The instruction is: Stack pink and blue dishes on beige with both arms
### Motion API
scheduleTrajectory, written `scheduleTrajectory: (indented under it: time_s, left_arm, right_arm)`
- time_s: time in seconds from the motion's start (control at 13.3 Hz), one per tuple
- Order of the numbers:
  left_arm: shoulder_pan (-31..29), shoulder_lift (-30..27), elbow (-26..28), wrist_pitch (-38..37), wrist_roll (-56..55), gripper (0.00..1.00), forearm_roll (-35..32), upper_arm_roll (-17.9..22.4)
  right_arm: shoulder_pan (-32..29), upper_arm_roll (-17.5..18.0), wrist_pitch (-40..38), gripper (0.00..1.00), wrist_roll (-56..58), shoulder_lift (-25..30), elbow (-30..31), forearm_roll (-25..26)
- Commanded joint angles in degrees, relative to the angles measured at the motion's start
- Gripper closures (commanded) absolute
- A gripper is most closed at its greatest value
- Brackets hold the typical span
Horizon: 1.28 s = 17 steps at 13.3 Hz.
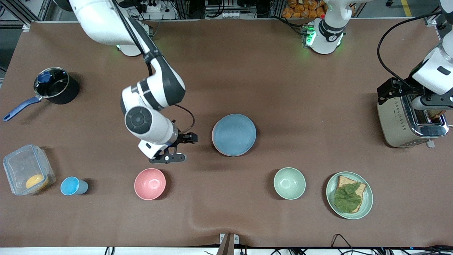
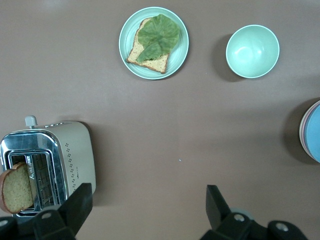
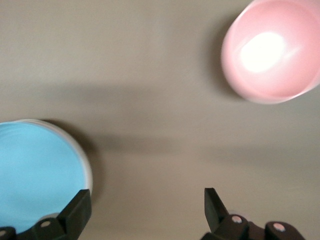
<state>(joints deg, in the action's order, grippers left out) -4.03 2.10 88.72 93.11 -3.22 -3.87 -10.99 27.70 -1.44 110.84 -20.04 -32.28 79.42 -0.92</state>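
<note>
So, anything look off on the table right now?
Nothing spilled or damaged. The blue plate sits on top of a neat stack; a pink rim shows beneath it. The right tool is open over bare table beside the pink bowl; the left tool is open beside the toaster.

The blue plate (image 1: pixel 234 134) covers the plates beneath it, leaving only a thin pinkish rim. Both wrist views cut it off. The toaster (image 1: pixel 410 122) partly hides under the left arm.
</note>
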Motion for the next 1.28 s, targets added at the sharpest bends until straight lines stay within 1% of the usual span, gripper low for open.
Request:
scheduleTrajectory:
  time_s: [0.0,0.08,0.15,0.23,0.38,0.53,0.75,0.98,1.21]
  left_arm:
    - [0.6,-0.8,-0.1,-1.4,1.2,0.0,3.0,1.0]
    - [0.6,-0.7,-0.1,-1.5,1.1,0.0,3.0,1.0]
    - [0.6,-0.7,-0.1,-2.1,1.1,0.0,3.0,1.0]
    - [0.6,-0.8,-0.2,-2.4,1.1,0.0,3.0,1.0]
    - [0.6,-0.6,-1.1,-3.4,0.9,0.0,3.1,1.0]
    - [0.8,-0.6,-1.4,-4.3,0.6,0.0,3.1,1.1]
    - [0.8,-0.5,-1.4,-4.3,0.6,0.0,3.0,1.1]
    - [0.7,-0.6,-1.3,-4.3,1.0,0.0,2.9,1.1]
    - [0.6,-0.6,-1.3,-4.3,1.5,0.0,2.4,1.1]
  right_arm:
    - [-0.4,0.1,-5.9,0.0,-0.6,5.5,0.5,6.8]
    - [-1.8,-0.1,-6.2,0.0,-0.9,8.1,0.5,6.3]
    - [-5.0,0.4,-6.2,0.0,-0.5,10.2,0.5,5.8]
    - [-8.5,1.5,-6.9,0.0,0.3,13.7,0.9,5.8]
    - [-14.4,2.0,-11.2,0.0,3.2,19.9,3.1,4.4]
    - [-20.2,1.9,-13.0,0.0,8.2,24.9,6.1,2.1]
    - [-25.9,1.9,-12.9,0.0,22.5,34.2,15.5,2.1]
    - [-29.3,1.9,-16.3,0.0,23.9,35.9,15.9,1.1]
    - [-30.9,1.9,-17.2,0.0,24.1,35.4,15.9,1.1]
